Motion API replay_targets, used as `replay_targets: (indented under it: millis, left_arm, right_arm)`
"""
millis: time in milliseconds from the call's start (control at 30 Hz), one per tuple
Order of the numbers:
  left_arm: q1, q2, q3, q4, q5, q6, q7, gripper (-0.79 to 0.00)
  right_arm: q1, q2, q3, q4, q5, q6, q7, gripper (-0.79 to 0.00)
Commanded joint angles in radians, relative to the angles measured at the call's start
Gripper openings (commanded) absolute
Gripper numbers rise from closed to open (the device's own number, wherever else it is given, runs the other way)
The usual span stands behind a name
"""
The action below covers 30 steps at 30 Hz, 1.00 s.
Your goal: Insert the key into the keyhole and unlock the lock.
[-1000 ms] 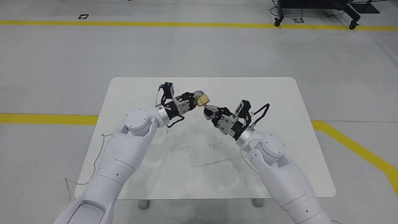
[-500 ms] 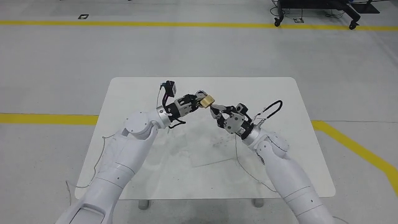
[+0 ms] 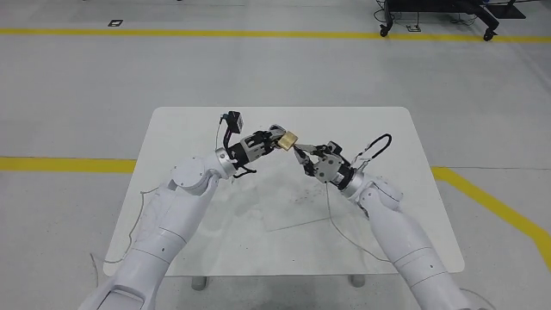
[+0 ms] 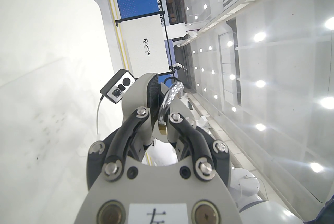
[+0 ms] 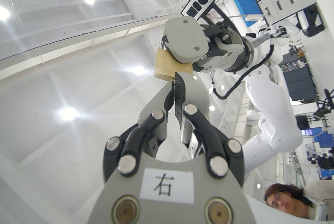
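Observation:
A brass padlock [image 3: 285, 140] is held above the middle of the white table [image 3: 379, 129], with my left gripper [image 3: 274, 137] shut on it. In the left wrist view its silver shackle [image 4: 171, 98] stands up between the fingers [image 4: 146, 94]. My right gripper [image 3: 305, 152] sits just right of the lock, shut on the key [image 5: 173, 85]. The key is edge-on, and its tip meets the underside of the padlock [image 5: 168, 65]. Whether the tip is inside the keyhole is hidden. In the right wrist view my left gripper [image 5: 167, 48] clamps the lock from the far side.
Both arms meet over the table's centre, well above its surface. A thin white cable [image 3: 331, 215] trails across the table by the right arm. The tabletop [image 4: 39, 52] has faint scuff marks. Open floor with yellow lines surrounds the table.
The right gripper has turned and moved slightly right along with the padlock, staying at its underside. The left gripper shifted the lock slightly to the right.

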Motion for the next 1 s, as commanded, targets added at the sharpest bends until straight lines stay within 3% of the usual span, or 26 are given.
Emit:
replay_targets:
  millis: [0, 267, 367, 500, 700, 933, 967]
  left_arm:
    - [0.0, 0.0, -0.002, 0.001, -0.001, 0.006, 0.006, -0.785]
    - [-0.005, 0.005, -0.002, 0.004, 0.049, 0.08, 0.026, -0.785]
    - [-0.018, 0.01, 0.024, 0.002, 0.185, 0.137, 0.067, -0.785]
    - [-0.024, 0.01, 0.096, -0.017, 0.356, 0.202, 0.055, -0.785]
    - [-0.075, 0.001, 0.232, 0.013, 0.556, 0.302, -0.132, -0.785]
    - [-0.129, -0.025, 0.32, 0.083, 0.628, 0.367, -0.169, -0.785]
    - [-0.134, -0.028, 0.324, 0.091, 0.628, 0.369, -0.17, -0.631]
  right_arm:
    - [-0.008, 0.002, 0.004, -0.014, -0.029, -0.032, -0.022, 0.0]
    - [-0.125, 0.035, 0.115, -0.17, -0.256, -0.259, -0.104, 0.0]
    - [-0.221, 0.052, 0.204, -0.279, -0.35, -0.341, -0.186, 0.0]
    - [-0.272, 0.059, 0.249, -0.338, -0.383, -0.354, -0.216, 0.0]
    - [-0.272, 0.059, 0.249, -0.338, -0.383, -0.354, -0.216, 0.0]
    - [-0.272, 0.059, 0.249, -0.338, -0.383, -0.354, -0.216, 0.0]
    - [-0.272, 0.059, 0.249, -0.338, -0.383, -0.354, -0.216, 0.0]
